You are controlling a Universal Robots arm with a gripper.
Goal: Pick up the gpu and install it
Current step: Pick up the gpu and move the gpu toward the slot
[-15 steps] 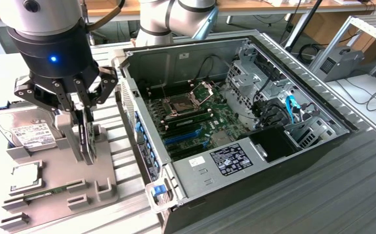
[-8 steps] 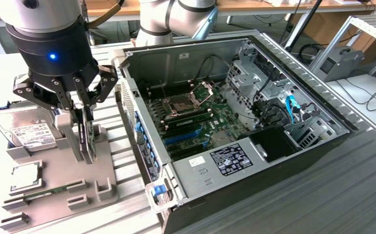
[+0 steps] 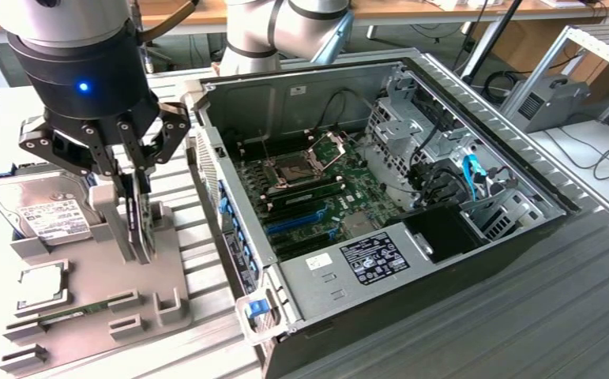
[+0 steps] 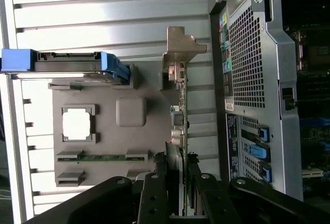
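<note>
Gripper: straddles gpu; whether I'm clamped, can't tell.
Grey tray: gpu upright, hard drive alongside.

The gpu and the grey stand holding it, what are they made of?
The gpu looks like a thin green circuit board, probably fibreglass, seen edge-on. Its end bracket looks like pale sheet metal, thin and folded. The grey stand looks like matte plastic: dull, even colour and blocky slots. I can't be sure.

One each of gpu, hard drive, memory stick, processor chip, grey tray and computer case.
</note>
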